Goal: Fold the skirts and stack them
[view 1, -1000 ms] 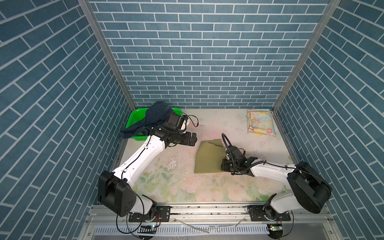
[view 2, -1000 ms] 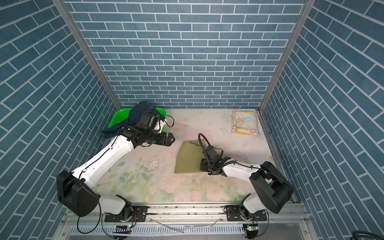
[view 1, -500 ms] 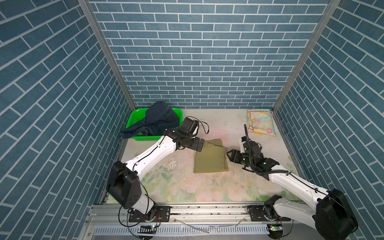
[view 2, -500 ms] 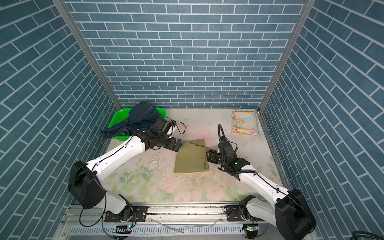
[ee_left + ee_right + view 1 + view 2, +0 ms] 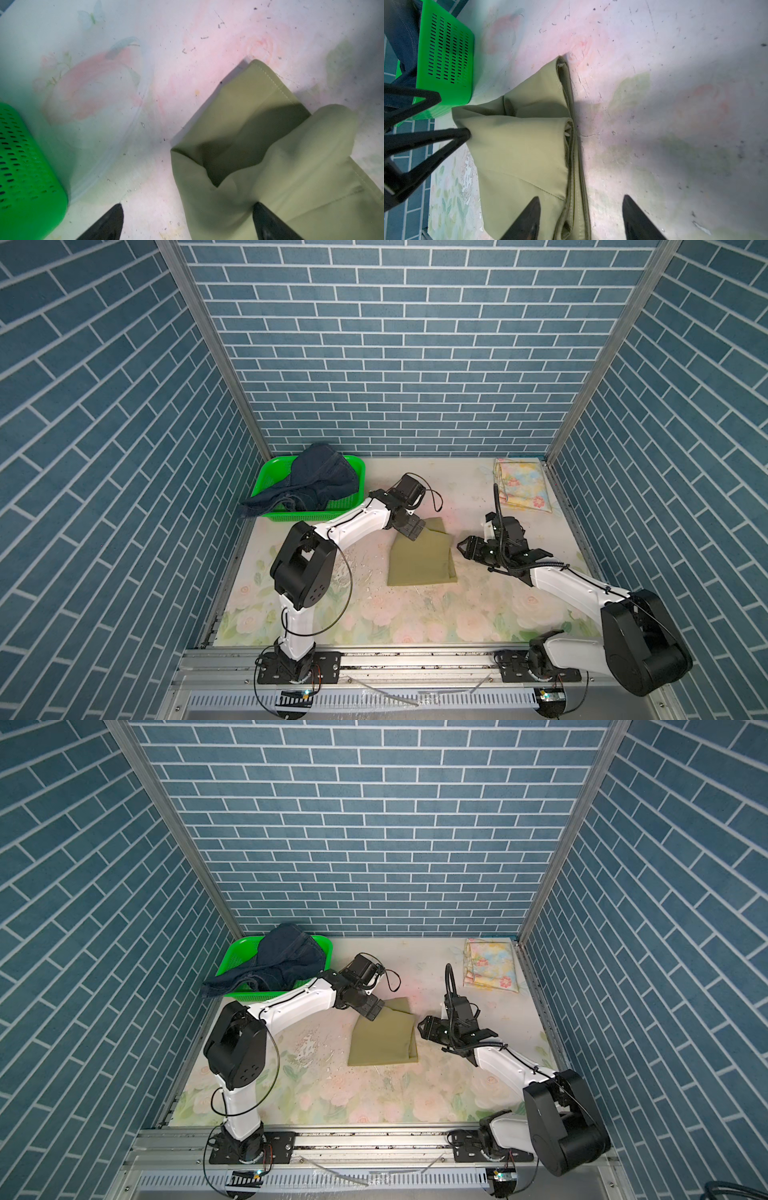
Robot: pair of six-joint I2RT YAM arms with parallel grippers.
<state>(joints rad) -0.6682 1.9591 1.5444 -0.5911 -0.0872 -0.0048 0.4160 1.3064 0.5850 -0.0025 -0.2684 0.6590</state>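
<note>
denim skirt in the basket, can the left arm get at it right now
Probably yes: the denim skirt lies uncovered atop the green basket on that arm's side, and the open left gripper, at the olive skirt, has nothing between.

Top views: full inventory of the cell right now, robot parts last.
olive skirt: one, olive-khaki, folded at table centre between the grippers
floral skirt: one, pastel yellow-blue with pink flowers, folded in far right corner
denim skirt: one, dark blue, heaped in the basket, spilling over its near-left rim
basket: one, green perforated, far left corner
table: one, faded floral print
walls: three, blue brick pattern, enclosing table
left gripper: one, black, open at the olive skirt's far left corner
right gripper: one, black, open beside its right edge
</note>
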